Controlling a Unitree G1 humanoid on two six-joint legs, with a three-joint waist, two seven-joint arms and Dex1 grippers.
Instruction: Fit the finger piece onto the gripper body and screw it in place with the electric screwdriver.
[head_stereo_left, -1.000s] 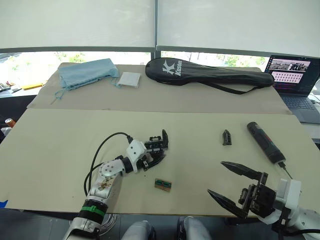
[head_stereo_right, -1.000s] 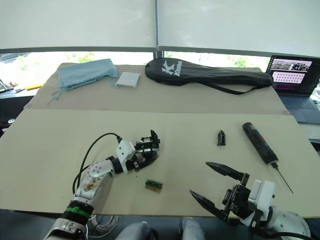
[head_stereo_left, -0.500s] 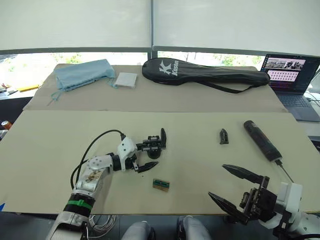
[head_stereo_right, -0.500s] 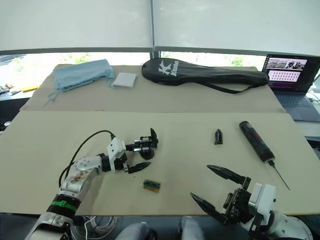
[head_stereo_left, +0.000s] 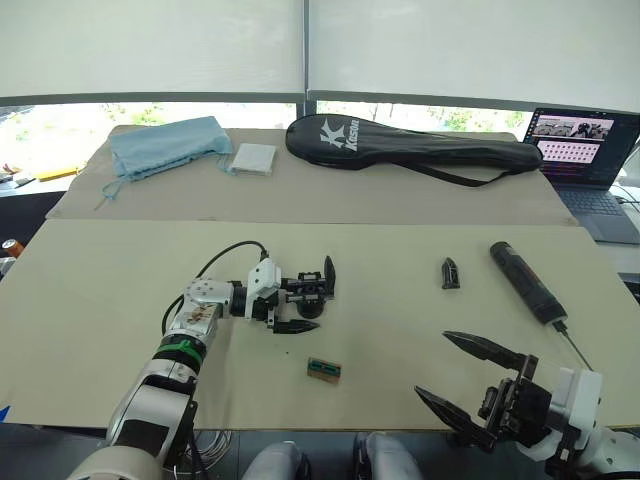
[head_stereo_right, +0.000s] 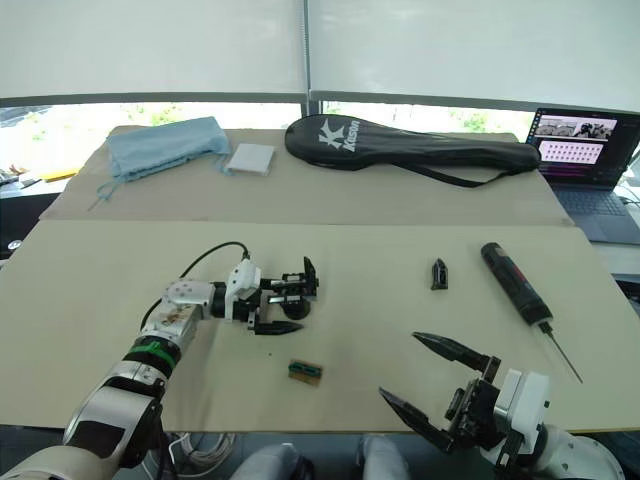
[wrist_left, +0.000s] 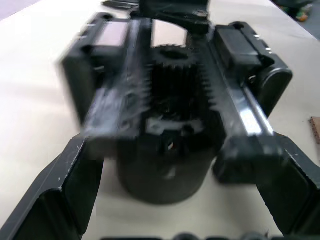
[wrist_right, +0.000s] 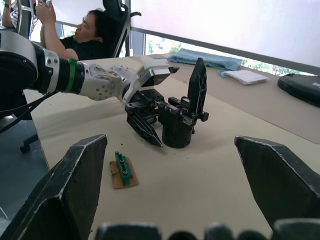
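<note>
the step in hand looks like steadying the gripper body; fitting has not begun. the small black gripper body with its round base, silvery bracket parts and one upright pointed finger (head_stereo_left: 315, 293) stands on the pale beige tabletop (head_stereo_left: 100, 300). the left claw (head_stereo_left: 296, 305) lies low at it, its two black fingers spread to either side of the round base; whether they press on it i cannot tell.

the small black tapered finger piece (head_stereo_left: 451, 273) lies well to the right of the gripper body, untouched. just beyond it lies the long black cylindrical electric screwdriver with a thin metal bit (head_stereo_left: 531, 286). a small green-and-tan block (head_stereo_left: 325, 369) sits near the gripper body, towards the robot.

the right claw (head_stereo_left: 470, 381) hangs spread wide and empty, nearer the robot than the finger piece.

next, i judge, the right claw must reach forward to the finger piece, pinch it, and carry it to the gripper body's bracket.
</note>
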